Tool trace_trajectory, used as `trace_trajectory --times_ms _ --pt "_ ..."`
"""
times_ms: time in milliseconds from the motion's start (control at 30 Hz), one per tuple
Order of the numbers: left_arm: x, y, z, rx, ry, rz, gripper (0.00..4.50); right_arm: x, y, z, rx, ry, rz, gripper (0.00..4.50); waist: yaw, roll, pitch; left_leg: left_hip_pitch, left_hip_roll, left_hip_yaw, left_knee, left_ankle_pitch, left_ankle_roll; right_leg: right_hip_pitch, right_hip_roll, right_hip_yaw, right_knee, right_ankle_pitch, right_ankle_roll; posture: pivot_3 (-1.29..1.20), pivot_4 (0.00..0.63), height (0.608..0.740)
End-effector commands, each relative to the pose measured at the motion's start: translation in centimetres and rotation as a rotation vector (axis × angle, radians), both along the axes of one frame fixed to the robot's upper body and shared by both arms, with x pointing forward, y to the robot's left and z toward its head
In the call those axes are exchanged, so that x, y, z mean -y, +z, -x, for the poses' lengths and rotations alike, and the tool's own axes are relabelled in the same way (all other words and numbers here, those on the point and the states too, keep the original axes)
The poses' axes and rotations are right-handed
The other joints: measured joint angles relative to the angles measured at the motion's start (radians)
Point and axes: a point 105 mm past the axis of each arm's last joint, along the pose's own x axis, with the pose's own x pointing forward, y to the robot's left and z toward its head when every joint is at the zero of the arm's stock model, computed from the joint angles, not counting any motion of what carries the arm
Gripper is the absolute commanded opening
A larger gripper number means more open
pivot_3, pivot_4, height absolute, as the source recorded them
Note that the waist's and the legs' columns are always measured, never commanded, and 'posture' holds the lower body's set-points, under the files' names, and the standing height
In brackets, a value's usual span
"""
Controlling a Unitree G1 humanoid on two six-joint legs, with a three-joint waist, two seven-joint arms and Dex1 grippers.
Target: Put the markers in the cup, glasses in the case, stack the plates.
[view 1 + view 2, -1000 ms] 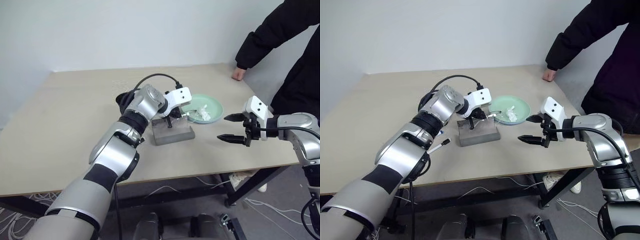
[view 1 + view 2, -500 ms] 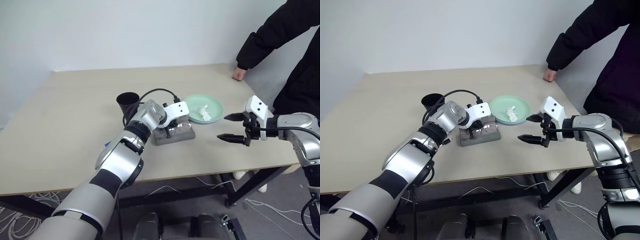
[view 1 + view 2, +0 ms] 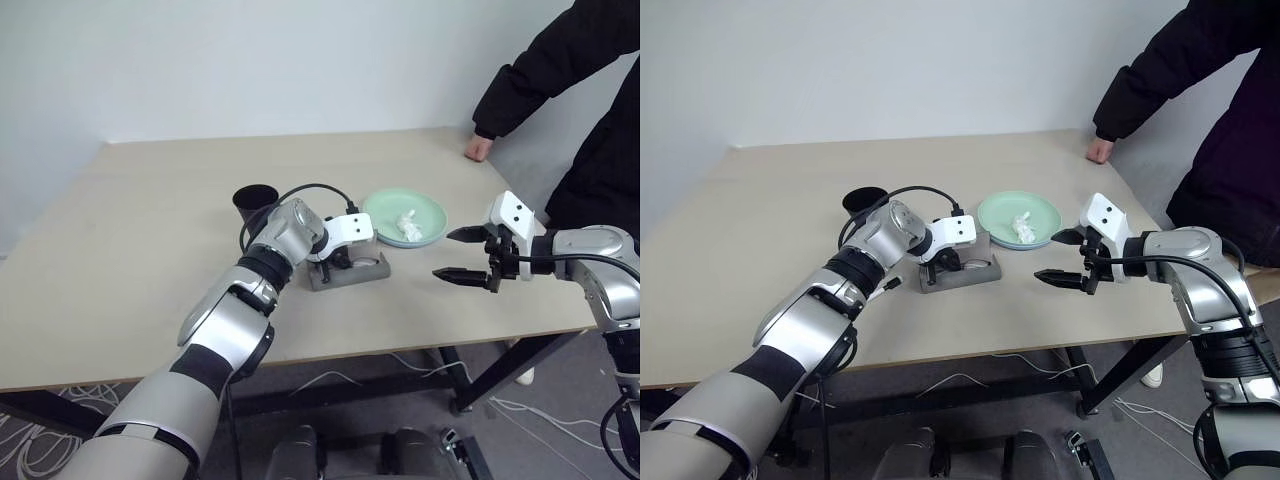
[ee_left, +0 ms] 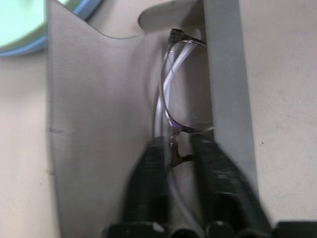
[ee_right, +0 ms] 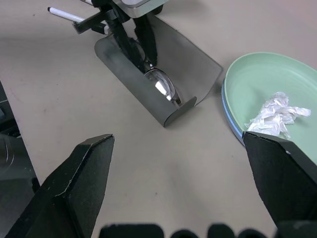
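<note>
— Where do we stand with the glasses [image 4: 182, 96]?

— They lie folded in the trough of the open case [image 4: 99, 124], lens against the front wall. Our left gripper [image 4: 174, 144] reaches down into the case, its fingers [image 4: 148, 163] parted a little, one on each side of the bridge. We judge the frame is let go or nearly so.

— Then how do we finish this cleanly?

— We should widen the fingers only enough to clear the thin wire, then lift out along the line we point in, so neither finger hooks a temple and drags the glasses up. We should also keep off the raised lid, since a knock could tip the case or slide it into the plates just beside it.

— And the lid?

— It stands open. Closing it looks like the next call, once the temples sit below the wall.

— Our right gripper [image 3: 445, 255]?

— It hovers over the desk [image 3: 150, 230], near the plates, fingers spread wide and empty. It could steady the case if it slides.

— What else remains?

— The mint plate [image 3: 425, 215] sits on the blue plate [image 5: 225, 106], with a tissue [image 5: 277, 114] in it. One marker [image 5: 67, 15] lies on the desk beside our left arm, outside the cup [image 3: 255, 203].
</note>
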Motion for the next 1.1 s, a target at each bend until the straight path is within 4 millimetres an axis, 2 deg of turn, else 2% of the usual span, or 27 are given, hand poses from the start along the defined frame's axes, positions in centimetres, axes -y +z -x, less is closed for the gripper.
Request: trace_trajectory --times_ms 33,133,267,400,500,733,933,1100 --pt "0.4 2.1 -0.4 0.042 -0.018 0.018 1.93 -0.3 1.8 -0.3 0.070 0.019 -0.009 4.50 0.000 0.000 0.000 0.000 0.000 0.000 0.000 0.000 0.000 0.000 0.000 0.000 0.000 0.000 0.000 0.00 0.000 0.740" --pt "0.7 4.1 -1.1 0.081 0.006 0.062 2.93 -0.3 1.8 -0.2 0.070 0.020 -0.007 4.50 0.000 0.000 0.000 0.000 0.000 0.000 0.000 0.000 0.000 0.000 0.000 0.000 0.000 0.000 0.000 0.00 0.000 0.740" --pt "0.9 7.4 -2.4 0.172 0.053 0.127 2.93 -0.4 1.9 -0.2 0.070 0.023 -0.007 4.50 0.000 -0.001 0.001 -0.001 0.000 0.000 0.000 0.000 0.000 0.000 0.000 0.000 0.000 0.000 0.000 0.00 0.000 0.740" --pt "0.4 8.9 -3.6 0.247 0.111 0.156 2.93 -0.4 1.9 -0.3 0.072 0.024 -0.006 4.50 0.000 -0.001 0.001 -0.001 0.000 0.000 0.001 0.000 0.000 0.000 0.000 0.000 0.000 0.000 0.000 0.00 0.000 0.740" --pt "-0.3 9.1 -4.6 0.316 0.166 0.154 2.38 -0.5 2.0 -0.3 0.073 0.023 -0.008 4.50 -0.001 -0.001 0.001 0.000 0.000 0.000 0.000 0.000 0.000 0.000 0.000 0.000 0.000 0.000 0.000 0.00 0.000 0.740" --pt "-1.6 6.4 -5.5 0.390 0.250 0.113 0.02 -0.5 2.0 -0.2 0.075 0.021 -0.009 4.50 0.000 -0.001 0.001 0.000 0.000 0.000 0.000 0.000 0.000 -0.001 0.000 0.000 0.001 0.000 0.000 0.00 0.000 0.740" --pt "-1.9 3.9 -5.2 0.379 0.267 0.091 0.02 -0.4 2.0 -0.1 0.076 0.018 -0.010 4.50 0.001 -0.002 0.001 0.000 0.000 0.000 0.000 0.000 0.000 0.000 0.000 0.000 0.001 0.000 0.000 0.00 0.000 0.740" --pt "-2.3 1.5 -4.4 0.346 0.212 0.019 0.02 -0.5 2.1 -0.1 0.077 0.018 -0.012 4.50 0.000 -0.002 0.001 0.000 0.000 0.000 0.001 0.000 0.000 0.000 0.000 0.000 0.001 0.000 0.000 0.00 0.000 0.740"
